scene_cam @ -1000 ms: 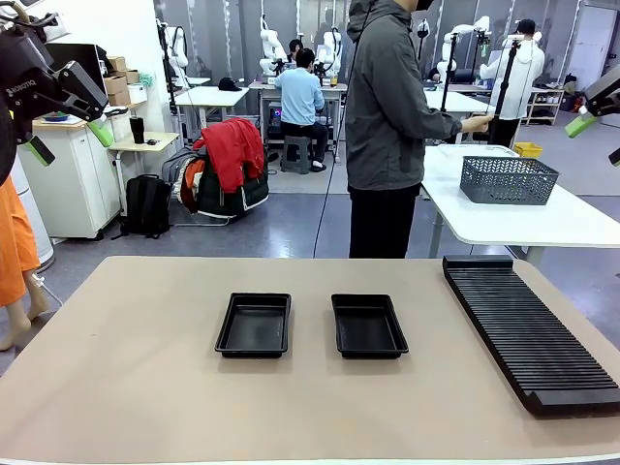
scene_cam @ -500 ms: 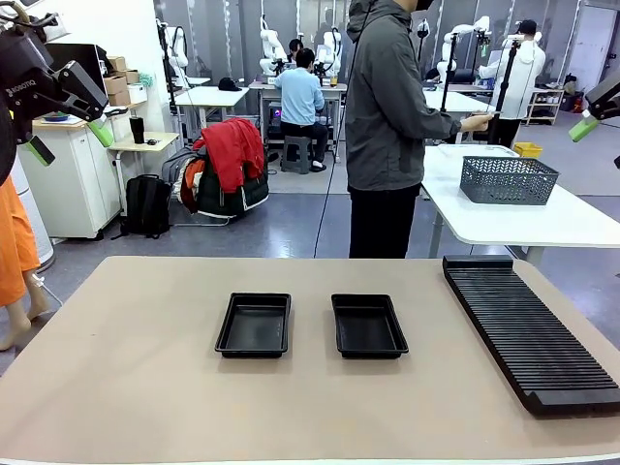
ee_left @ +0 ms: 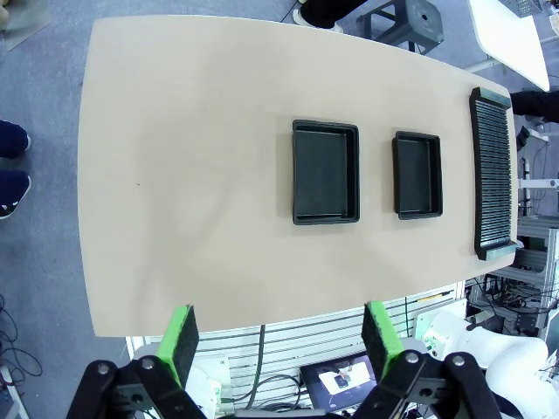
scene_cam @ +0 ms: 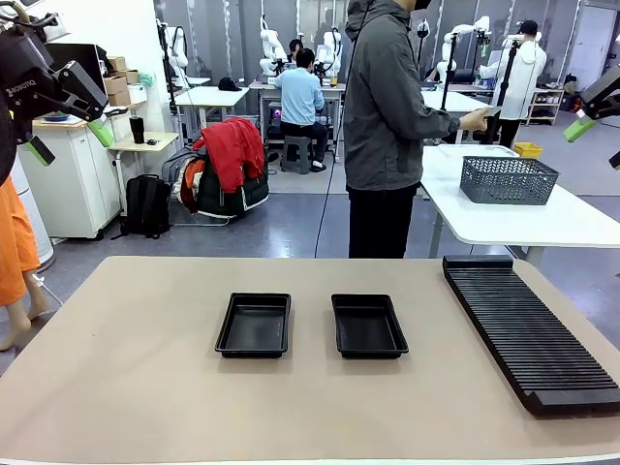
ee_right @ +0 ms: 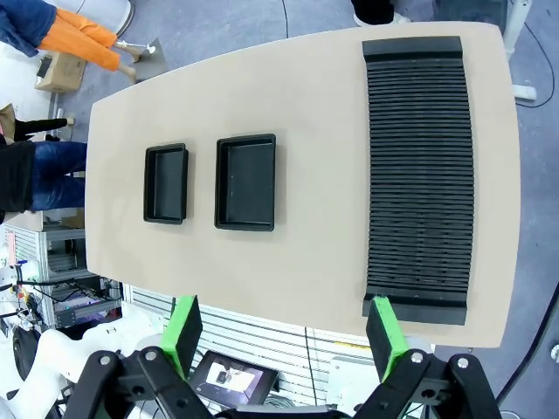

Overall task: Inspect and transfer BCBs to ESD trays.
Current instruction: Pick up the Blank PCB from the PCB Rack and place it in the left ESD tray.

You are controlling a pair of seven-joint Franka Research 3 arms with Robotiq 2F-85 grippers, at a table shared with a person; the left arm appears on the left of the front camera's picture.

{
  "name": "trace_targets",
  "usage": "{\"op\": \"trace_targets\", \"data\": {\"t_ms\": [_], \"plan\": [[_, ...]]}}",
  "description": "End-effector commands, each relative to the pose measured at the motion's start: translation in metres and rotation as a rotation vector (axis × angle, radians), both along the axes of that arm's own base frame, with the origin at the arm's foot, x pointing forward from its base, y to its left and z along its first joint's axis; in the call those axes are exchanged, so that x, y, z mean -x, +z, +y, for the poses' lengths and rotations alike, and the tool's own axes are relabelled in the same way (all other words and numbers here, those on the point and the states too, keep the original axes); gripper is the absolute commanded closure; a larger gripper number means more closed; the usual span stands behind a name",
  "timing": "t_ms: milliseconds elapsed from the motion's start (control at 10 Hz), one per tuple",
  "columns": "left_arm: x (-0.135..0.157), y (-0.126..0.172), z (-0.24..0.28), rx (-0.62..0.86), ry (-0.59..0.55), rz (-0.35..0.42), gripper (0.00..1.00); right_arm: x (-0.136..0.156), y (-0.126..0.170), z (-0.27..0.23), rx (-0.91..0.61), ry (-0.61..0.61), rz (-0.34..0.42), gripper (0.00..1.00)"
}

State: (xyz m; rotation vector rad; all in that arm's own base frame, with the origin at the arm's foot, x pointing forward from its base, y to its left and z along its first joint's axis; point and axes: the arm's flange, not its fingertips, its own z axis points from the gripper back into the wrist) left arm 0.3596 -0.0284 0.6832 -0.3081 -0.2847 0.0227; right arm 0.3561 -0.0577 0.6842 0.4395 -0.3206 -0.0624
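Both ESD trays (scene_cam: 254, 325) sit empty, side by side mid-table, the slotted rack (scene_cam: 528, 329) off to their right. No BCBs transferred yet; the person's hand (scene_cam: 473, 120) beyond may hold one, hard to tell. The left gripper (ee_left: 279, 311) and right gripper (ee_right: 284, 305) hang high, jaws wide, empty.

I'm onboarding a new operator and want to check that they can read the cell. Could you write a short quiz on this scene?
1. True or false: the left ESD tray and the right ESD tray are both empty.
2. Where does the ribbed rack lie? A) between the trays; B) to the robot's right of both trays; C) to the robot's left of both trays.
3. Fill in: the left gripper and the right gripper hang high above the table with their fingers ___.
Key: 1 true; 2 B; 3 open.
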Motion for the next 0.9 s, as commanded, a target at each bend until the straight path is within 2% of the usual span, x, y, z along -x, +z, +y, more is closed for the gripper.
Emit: {"op": "trace_targets", "data": {"t_ms": [0,800], "plan": [[-0.0005,0.0003,0.0008,0.003,0.001,-0.004,0.0,0.001,0.0032,0.0017,0.007,0.004,0.017,0.0],[-0.0005,0.0003,0.0008,0.003,0.001,-0.004,0.0,0.0005,0.0018,-0.0003,0.0,0.0,-0.003,0.0]]}}
